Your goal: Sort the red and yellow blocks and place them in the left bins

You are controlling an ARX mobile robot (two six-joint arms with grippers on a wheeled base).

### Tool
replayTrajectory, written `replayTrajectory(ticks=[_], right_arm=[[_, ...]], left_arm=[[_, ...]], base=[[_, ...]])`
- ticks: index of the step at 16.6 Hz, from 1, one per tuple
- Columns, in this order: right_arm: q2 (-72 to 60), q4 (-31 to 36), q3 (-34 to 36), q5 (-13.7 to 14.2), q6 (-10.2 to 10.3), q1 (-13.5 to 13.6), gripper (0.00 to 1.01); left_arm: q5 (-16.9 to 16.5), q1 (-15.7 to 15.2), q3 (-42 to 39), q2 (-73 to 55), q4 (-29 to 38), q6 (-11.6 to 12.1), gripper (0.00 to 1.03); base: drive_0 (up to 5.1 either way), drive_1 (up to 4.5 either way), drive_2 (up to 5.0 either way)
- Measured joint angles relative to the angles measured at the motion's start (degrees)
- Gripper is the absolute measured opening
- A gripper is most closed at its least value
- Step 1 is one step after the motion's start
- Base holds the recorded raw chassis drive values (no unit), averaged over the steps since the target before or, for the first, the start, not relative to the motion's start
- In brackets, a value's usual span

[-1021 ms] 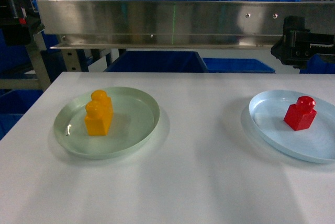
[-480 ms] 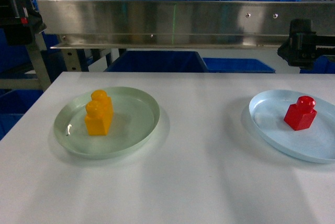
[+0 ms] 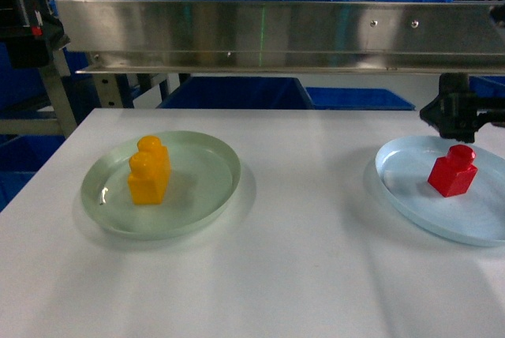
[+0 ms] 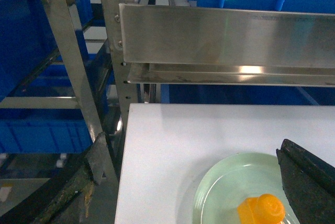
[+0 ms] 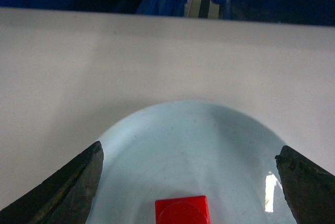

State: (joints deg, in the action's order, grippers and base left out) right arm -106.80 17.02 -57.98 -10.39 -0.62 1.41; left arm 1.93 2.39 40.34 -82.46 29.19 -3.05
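Note:
The orange-yellow block (image 3: 149,170) with two studs stands on a pale green plate (image 3: 207,196) at the table's left. The small red block (image 3: 453,170) stands on a light blue plate (image 3: 410,188) at the right. My right gripper (image 3: 460,121) hangs just above and behind the red block. In the right wrist view this gripper (image 5: 188,182) is open, its dark fingers wide either side of the red block (image 5: 182,211). My left gripper (image 4: 191,182) is open too, over the table's left edge, with the yellow block (image 4: 261,211) near its right finger.
A steel rail (image 3: 268,34) crosses above the table's far edge. Blue bins (image 3: 237,93) sit behind and below it, and more blue bins (image 4: 31,35) stand on the metal shelving off the table's left side. The left arm's black body (image 3: 22,30) shows at top left.
My right gripper has dropped from beside the steel rail down towards the red block. The blocks, the plates and the left arm have not moved.

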Motion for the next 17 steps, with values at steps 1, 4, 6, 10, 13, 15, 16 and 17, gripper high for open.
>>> replayTrajectory(ticks=[1,4,6,10,13,15,16,17], right_arm=[[-0.87,0.26,0.52,-0.13,-0.07,0.00,0.98],[-2.82,1.11,1.53,-0.11,-0.22,-0.87,0.98],[-3.54,1.46,1.99,-0.37,-0.35,-1.11,0.98],[-5.84,3.15,3.13,-0.57,-1.01,-0.61,0.98],[-7.30,4.09,3.23,-0.20,-1.57,0.11,0.98],[-7.54,4.55,3.23,0.17,-1.86,0.09,0.96],[-7.61,4.59,3.23,0.31,-2.01,0.09,0.85],[-7.61,4.66,3.23,0.31,-2.01,0.02,0.74]], left_arm=[[0.02,-0.02,0.00,0.00,-0.02,0.00,0.98],[0.02,-0.02,0.00,0.00,-0.02,0.00,0.98],[0.00,-0.02,0.00,0.00,0.00,0.00,0.98],[0.02,-0.02,0.00,0.00,-0.02,0.00,0.98],[0.00,0.00,0.00,0.00,-0.02,0.00,0.98],[0.02,-0.02,0.00,0.00,-0.02,0.00,0.98],[0.02,-0.02,0.00,0.00,-0.02,0.00,0.98],[0.02,-0.02,0.00,0.00,-0.02,0.00,0.98]], base=[[0.0,0.00,0.0],[0.0,0.00,0.0],[0.0,0.00,0.0],[0.0,0.00,0.0],[0.0,0.00,0.0],[0.0,0.00,0.0],[0.0,0.00,0.0],[0.0,0.00,0.0]])
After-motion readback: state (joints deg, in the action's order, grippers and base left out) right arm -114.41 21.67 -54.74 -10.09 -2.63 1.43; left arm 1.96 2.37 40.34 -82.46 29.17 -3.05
